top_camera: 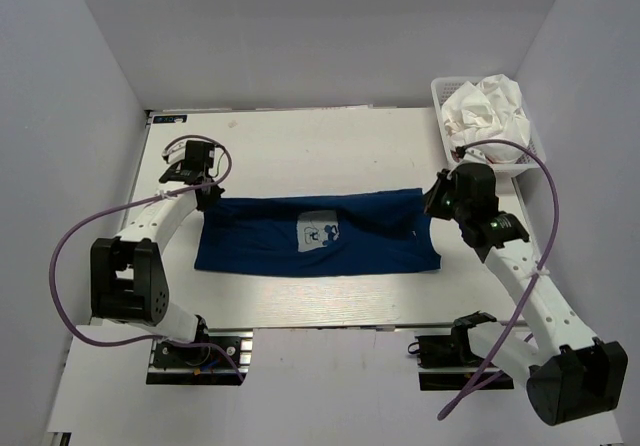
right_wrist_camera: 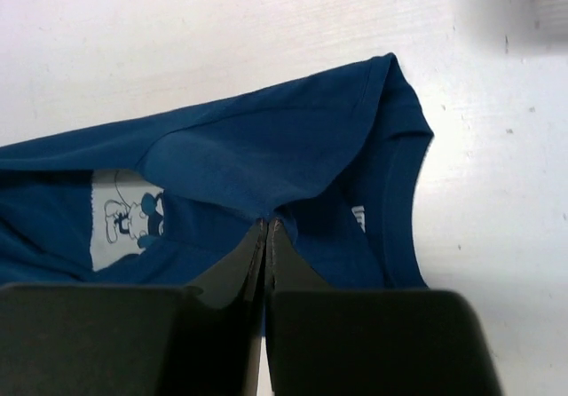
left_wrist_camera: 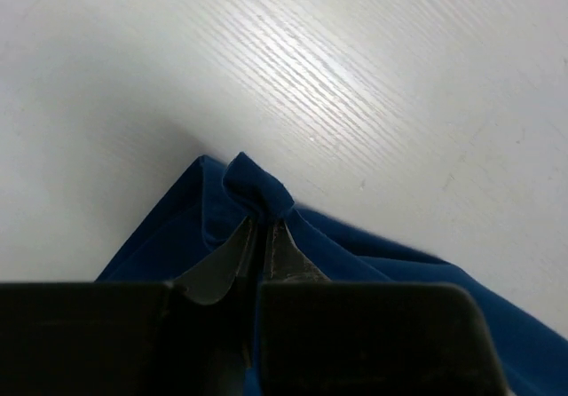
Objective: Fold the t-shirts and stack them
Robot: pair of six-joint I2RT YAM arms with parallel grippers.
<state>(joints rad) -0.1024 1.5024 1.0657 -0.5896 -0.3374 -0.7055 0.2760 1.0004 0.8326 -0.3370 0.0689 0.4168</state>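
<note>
White bench [top_camera: 300, 136] all round; the left gripper [left_wrist_camera: 263, 225] is pinched tight on a bunched corner of the navy t-shirt [top_camera: 320, 231]. The shirt lies spread between it and the right gripper [right_wrist_camera: 268, 225], which is clamped on a fold at the far end. Both bites look thin, so I reckon an uneven lift could pull cloth free or skew the fold.

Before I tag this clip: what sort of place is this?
Probably a robotics lab: white table walled in by plain panels, left pincer and right pincer shut on a navy t-shirt, mesh basket of cloth.
</note>
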